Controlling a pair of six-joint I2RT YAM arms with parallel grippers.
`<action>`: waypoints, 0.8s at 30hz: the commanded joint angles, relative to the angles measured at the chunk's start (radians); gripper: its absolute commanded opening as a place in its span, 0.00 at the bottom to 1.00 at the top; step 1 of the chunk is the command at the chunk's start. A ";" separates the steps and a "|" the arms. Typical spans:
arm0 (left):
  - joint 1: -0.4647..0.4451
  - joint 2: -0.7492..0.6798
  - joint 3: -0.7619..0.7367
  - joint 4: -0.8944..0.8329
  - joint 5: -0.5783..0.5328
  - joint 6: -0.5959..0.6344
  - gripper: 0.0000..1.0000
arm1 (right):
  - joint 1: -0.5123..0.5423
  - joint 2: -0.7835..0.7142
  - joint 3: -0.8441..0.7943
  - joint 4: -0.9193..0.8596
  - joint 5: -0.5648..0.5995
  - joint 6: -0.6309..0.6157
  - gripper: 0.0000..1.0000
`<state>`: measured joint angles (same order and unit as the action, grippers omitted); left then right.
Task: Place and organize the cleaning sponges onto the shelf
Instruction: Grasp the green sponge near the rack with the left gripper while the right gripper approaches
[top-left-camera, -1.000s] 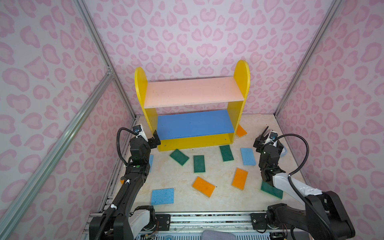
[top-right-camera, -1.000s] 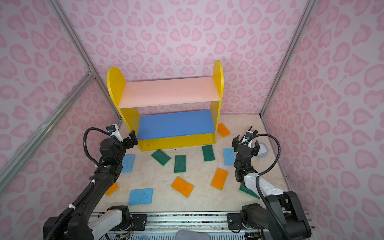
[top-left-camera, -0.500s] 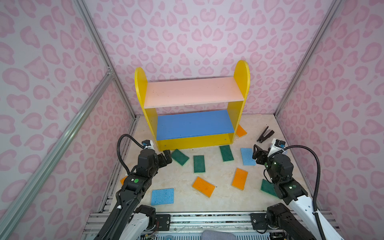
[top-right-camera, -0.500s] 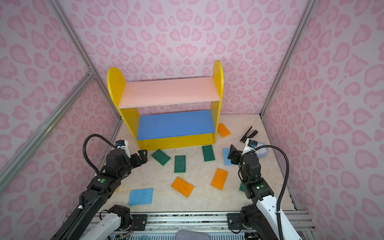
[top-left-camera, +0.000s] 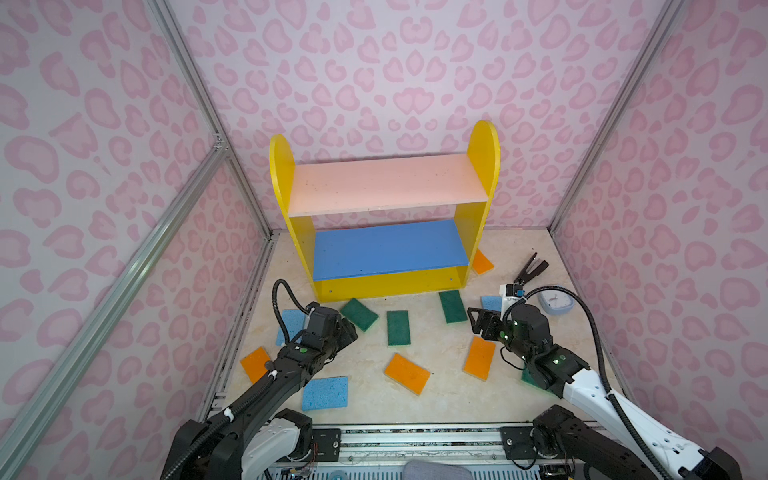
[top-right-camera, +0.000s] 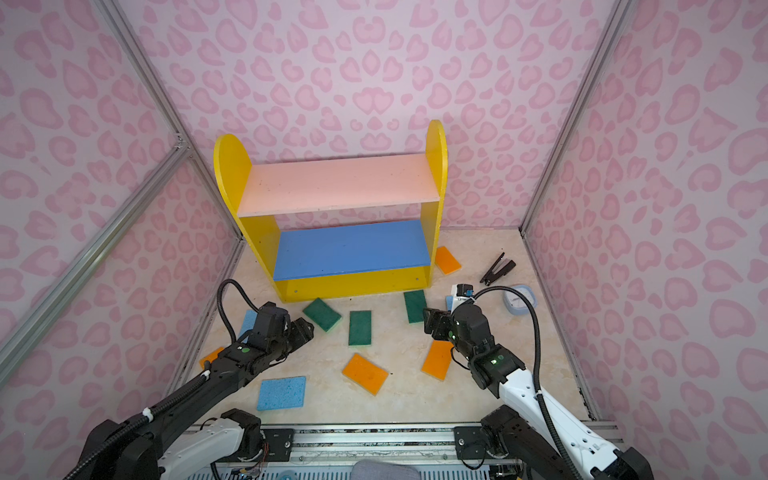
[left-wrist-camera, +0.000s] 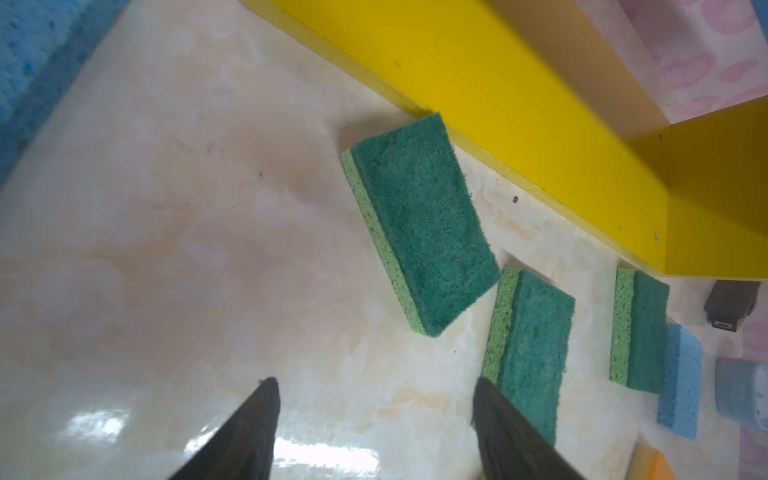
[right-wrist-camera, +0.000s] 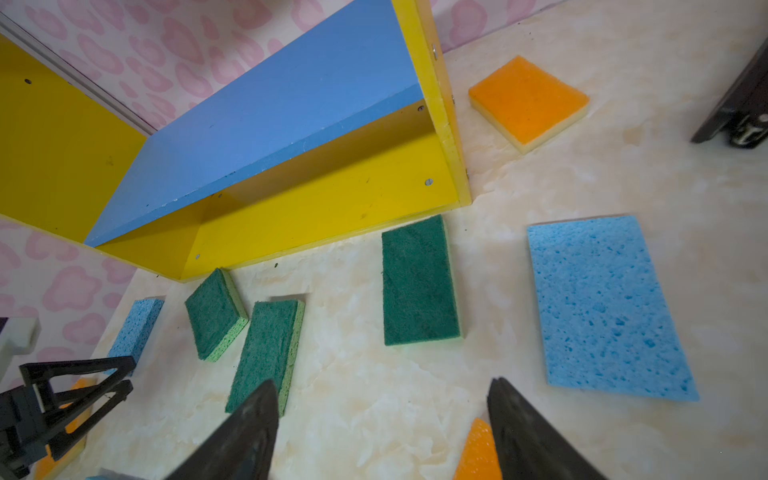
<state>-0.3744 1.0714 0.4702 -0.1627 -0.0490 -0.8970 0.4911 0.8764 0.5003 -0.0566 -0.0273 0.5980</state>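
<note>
We find three green sponges flat on the surface (top-left-camera: 440, 399), in a row just near of the shelf (top-left-camera: 484, 166): the left green sponge (top-left-camera: 359, 313), turned askew with a corner by the yellow base, the middle green sponge (top-left-camera: 398, 328) and the right green sponge (top-left-camera: 453, 306). Our left tool (top-left-camera: 351, 332) hovers just left of the left green sponge, apart from it, jaws spread with only bare surface between them. Our right tool (top-left-camera: 477, 322) sits just right of the right green sponge, jaws likewise spread and holding nothing. A blue sponge (right-wrist-camera: 602, 307) lies to its right and an orange sponge (top-left-camera: 478, 358) just near of it. Further orange sponges (top-left-camera: 407, 373) and blue sponges (top-left-camera: 325, 392) lie scattered over the near surface. The shelf's pink and blue boards are bare. At the far right a stapler (top-left-camera: 530, 268) and a clock (top-left-camera: 555, 300) rest on the surface
</note>
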 joint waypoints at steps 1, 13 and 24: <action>-0.026 0.049 -0.009 0.140 -0.023 -0.112 0.71 | 0.002 0.032 0.006 0.080 -0.014 0.053 0.80; -0.087 0.308 0.066 0.247 -0.098 -0.179 0.60 | -0.004 0.093 0.020 0.127 0.009 0.115 0.79; -0.086 0.450 0.115 0.303 -0.118 -0.199 0.44 | -0.006 0.167 0.037 0.146 0.003 0.111 0.79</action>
<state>-0.4603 1.4956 0.5713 0.1123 -0.1471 -1.0782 0.4839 1.0294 0.5323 0.0616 -0.0265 0.7074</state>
